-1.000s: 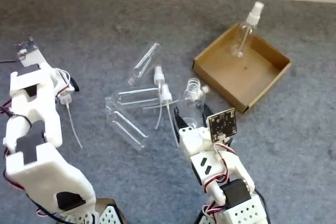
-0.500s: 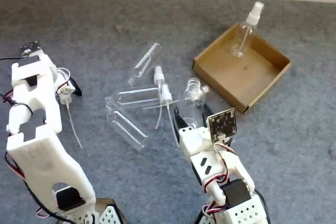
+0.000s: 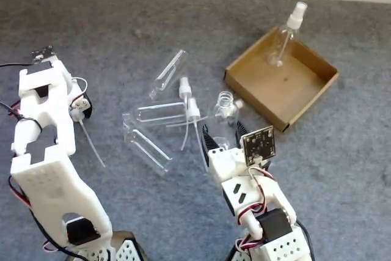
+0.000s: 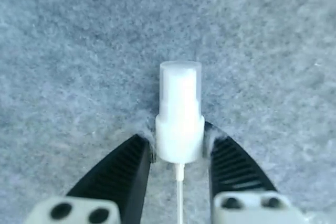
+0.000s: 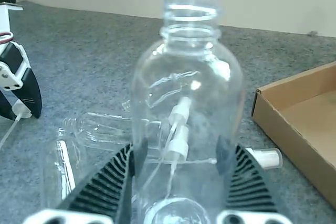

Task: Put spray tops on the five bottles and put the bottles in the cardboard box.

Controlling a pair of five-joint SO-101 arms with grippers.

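Observation:
My left gripper (image 4: 179,148) is shut on a white spray top (image 4: 179,114), its thin dip tube (image 3: 91,143) trailing over the carpet at the left of the high view, where this gripper (image 3: 78,109) sits low. My right gripper (image 5: 178,171) is shut on an upright, uncapped clear bottle (image 5: 186,103), seen in the high view as the bottle (image 3: 224,114) near the middle. Three clear bottles (image 3: 156,113) lie on their sides between the arms, with two more spray tops (image 3: 189,103) beside them. One capped bottle (image 3: 286,36) leans in the cardboard box (image 3: 317,99).
Grey carpet covers the table. The cardboard box stands at the back right, its near wall (image 3: 253,103) close to the held bottle. Another spray top lies by the box corner. Open carpet stretches along the back left.
The left arm has lowered slightly to the carpet and its gripper has shut on the spray top; the dip tube swung along with it. The right arm and its bottle have stayed still.

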